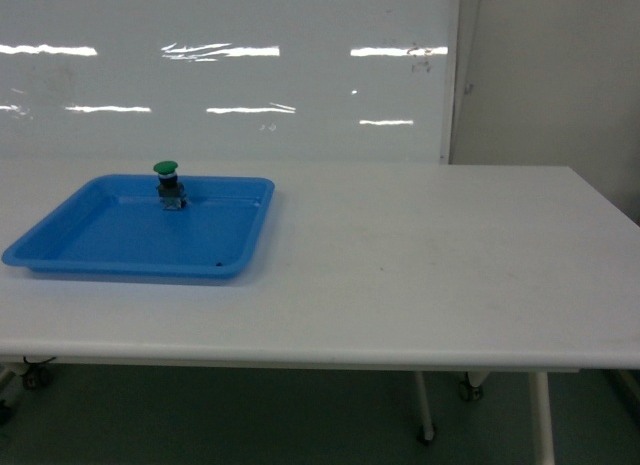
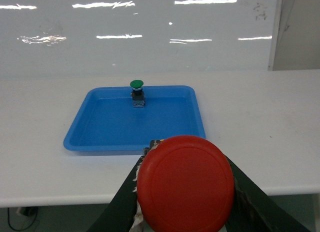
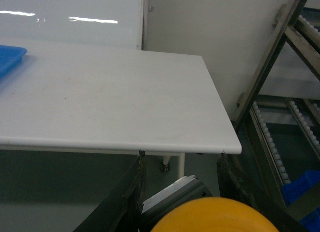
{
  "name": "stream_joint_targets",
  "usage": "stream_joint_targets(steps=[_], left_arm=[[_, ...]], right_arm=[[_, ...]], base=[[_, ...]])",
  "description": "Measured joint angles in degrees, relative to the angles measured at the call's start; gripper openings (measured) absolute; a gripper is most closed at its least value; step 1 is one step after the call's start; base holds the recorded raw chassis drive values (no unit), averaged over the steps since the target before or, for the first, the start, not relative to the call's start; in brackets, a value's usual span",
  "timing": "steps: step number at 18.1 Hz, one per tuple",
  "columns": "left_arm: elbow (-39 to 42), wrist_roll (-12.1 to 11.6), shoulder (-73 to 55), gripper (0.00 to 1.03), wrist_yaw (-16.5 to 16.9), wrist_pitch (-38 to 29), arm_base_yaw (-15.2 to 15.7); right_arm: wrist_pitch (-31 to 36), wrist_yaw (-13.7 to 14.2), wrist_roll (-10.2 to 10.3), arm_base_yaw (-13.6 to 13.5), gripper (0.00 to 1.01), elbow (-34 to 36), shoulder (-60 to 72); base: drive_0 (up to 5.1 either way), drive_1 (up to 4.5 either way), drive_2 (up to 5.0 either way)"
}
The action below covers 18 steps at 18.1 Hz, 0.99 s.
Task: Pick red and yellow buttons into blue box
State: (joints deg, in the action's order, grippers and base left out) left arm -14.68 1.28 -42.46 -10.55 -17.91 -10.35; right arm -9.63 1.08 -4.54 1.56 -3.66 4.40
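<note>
A: Where did the two buttons sit, relative to each end effector?

B: Each was already in a grip; the left end effector [image 2: 185, 192] was closed on the red button [image 2: 185, 184], whose round cap faced the wrist camera and filled the space between the dark fingers [image 2: 252, 202]; the right end effector [image 3: 180, 192] was clamped on the yellow button [image 3: 215, 215], its cap showing at the bottom of that view, between the fingers.

A: And the blue box?

B: It could not be placed with any confidence; the head view showed only the white surface [image 1: 420, 255], the shallow blue tray [image 1: 245, 247] at its left and the green button [image 1: 167, 183] standing upright near the tray's far rim; neither arm appeared there.

A: Any hint at all?

B: A blue plastic shape [image 3: 301, 186] lay low at the right edge of the right wrist view, beyond the surface's end and beside a roller rack [image 3: 272, 137]; if that was the box, it lay down and to the right, nearer the right arm; that was a judgement only.
</note>
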Motion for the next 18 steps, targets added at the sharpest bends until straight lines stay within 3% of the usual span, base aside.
stream_joint_targets(steps=[18], left_arm=[[0.0,0.0,-0.1,0.31,0.0,0.1,0.0]], right_arm=[[0.0,0.0,0.0,0.0,0.38,0.0,0.0]], base=[[4.9,-3.2,-1.5]])
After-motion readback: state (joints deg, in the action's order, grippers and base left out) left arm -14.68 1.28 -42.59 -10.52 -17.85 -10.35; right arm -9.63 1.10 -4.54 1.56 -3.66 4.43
